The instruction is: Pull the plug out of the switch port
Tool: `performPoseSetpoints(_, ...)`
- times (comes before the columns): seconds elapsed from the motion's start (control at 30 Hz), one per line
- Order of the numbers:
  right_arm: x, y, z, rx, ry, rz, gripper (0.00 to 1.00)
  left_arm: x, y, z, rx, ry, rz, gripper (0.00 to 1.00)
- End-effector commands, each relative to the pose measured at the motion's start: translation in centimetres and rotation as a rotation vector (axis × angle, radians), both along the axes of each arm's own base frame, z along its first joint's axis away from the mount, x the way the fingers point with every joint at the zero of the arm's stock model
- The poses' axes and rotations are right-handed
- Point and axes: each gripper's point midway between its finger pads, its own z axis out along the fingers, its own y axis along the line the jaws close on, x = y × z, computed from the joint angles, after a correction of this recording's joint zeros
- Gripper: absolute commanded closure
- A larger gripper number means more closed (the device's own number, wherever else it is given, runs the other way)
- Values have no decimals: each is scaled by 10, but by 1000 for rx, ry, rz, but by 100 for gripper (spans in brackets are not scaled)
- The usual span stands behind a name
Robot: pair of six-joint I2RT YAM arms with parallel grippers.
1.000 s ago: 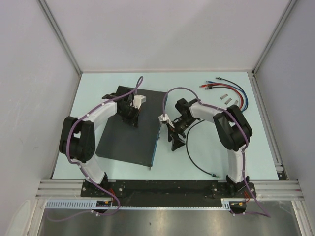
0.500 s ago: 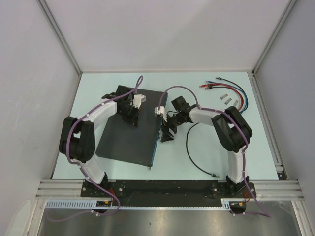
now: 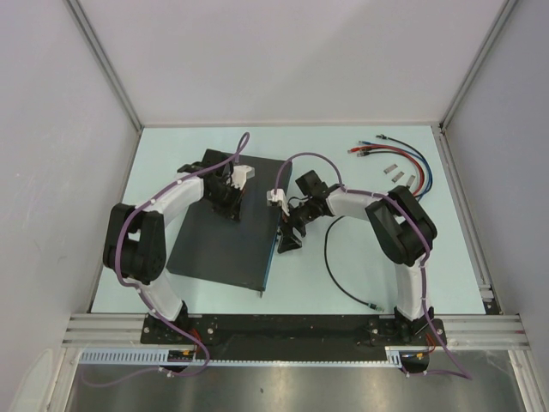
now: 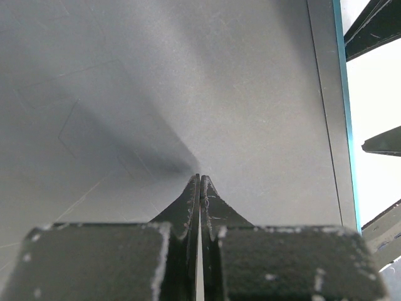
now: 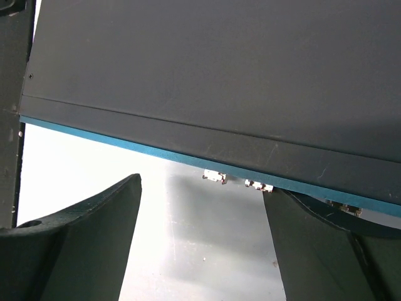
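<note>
The right gripper hovers wide open, empty, at the blue port face of the switch lying flat on the table, left gripper shut atop it (plug unseen), and should set its 2 fingers squarely astride that plug before closing.

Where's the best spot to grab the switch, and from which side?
The switch lies flat, its top too broad to span from above. Probably pinch across the thin blue-grey front edge, coming level from the robot's right, where the open right gripper faces it.
</note>
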Motion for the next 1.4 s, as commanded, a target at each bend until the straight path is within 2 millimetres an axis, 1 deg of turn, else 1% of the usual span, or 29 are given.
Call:
performPoseSetpoints(0.0,-37,-2,-11,-37,183,33,17,4,-1,14,-8,-61,-22,100)
performPoseSetpoints(0.07,-38,2,-10,-26,227,20,14,3,1,14,-1,-62,-22,100)
performPoseSetpoints(0.1,-34,3,-7,-21,234,16,14,2,1,14,1,-61,-21,100)
performPoseSetpoints(0.13,-37,0,-12,-39,275,13,14,2,2,14,3,-65,-20,100)
performPoseSetpoints(0.17,-34,-1,-12,-42,288,-1,14,2,2,15,2,-70,-21,100)
performPoseSetpoints(0.27,-21,-11,-8,-57,300,-66,14,0,3,15,3,-74,-22,100)
performPoseSetpoints(0.3,-18,-13,-6,-65,317,-99,15,-1,4,15,6,-76,-21,100)
performPoseSetpoints(0.33,-8,-17,-1,-54,289,-139,15,-1,4,15,7,-75,-20,100)
performPoseSetpoints(0.4,-2,-20,7,-54,317,-200,16,0,4,15,7,-78,-22,100)
performPoseSetpoints(0.43,3,-22,9,-28,296,-219,15,0,4,15,6,-77,-22,100)
performPoseSetpoints(0.47,6,-21,19,-6,275,-222,15,0,4,15,8,-78,-23,100)
performPoseSetpoints(0.5,7,-20,22,2,264,-219,15,1,3,15,5,-77,-24,100)
performPoseSetpoints(0.53,5,-18,23,8,254,-205,15,1,3,14,6,-75,-24,100)
performPoseSetpoints(0.63,4,-14,16,3,242,-198,15,1,2,14,4,-71,-25,100)
performPoseSetpoints(0.67,0,-12,9,-6,251,-193,16,2,2,15,3,-74,-25,100)
performPoseSetpoints(0.73,0,-5,4,4,245,-191,15,2,2,14,5,-68,-25,100)
performPoseSetpoints(0.77,-6,-1,1,2,244,-175,15,2,2,13,5,-67,-27,100)
performPoseSetpoints(0.87,-10,9,-11,3,220,-149,15,2,2,11,7,-63,-28,100)
performPoseSetpoints(0.9,-8,12,-19,5,211,-150,16,3,2,11,8,-65,-27,100)
performPoseSetpoints(0.97,-6,14,-22,10,213,-155,16,3,2,9,9,-57,-29,100)
performPoseSetpoints(1.0,-9,15,-23,14,218,-142,16,3,2,10,9,-57,-29,100)
performPoseSetpoints(1.07,-14,12,-23,14,232,-121,16,2,3,11,12,-59,-30,100)
performPoseSetpoints(1.1,-22,7,-23,13,259,-89,16,3,3,11,14,-62,-29,100)
performPoseSetpoints(1.17,-29,1,-19,15,294,-54,16,2,4,12,17,-73,-26,100)
performPoseSetpoints(1.2,-44,-10,-18,-2,354,-8,16,2,5,11,20,-73,-25,100)
performPoseSetpoints(1.23,-42,-12,-17,0,370,12,16,1,5,11,20,-74,-25,100)
performPoseSetpoints(1.27,-55,-23,-16,-44,459,18,17,1,5,9,19,-71,-26,100)
performPoseSetpoints(1.3,-55,-24,-14,-15,452,49,18,0,5,8,19,-68,-26,100)
performPoseSetpoints(1.37,-56,-29,-11,-19,481,50,19,2,4,9,16,-68,-29,100)
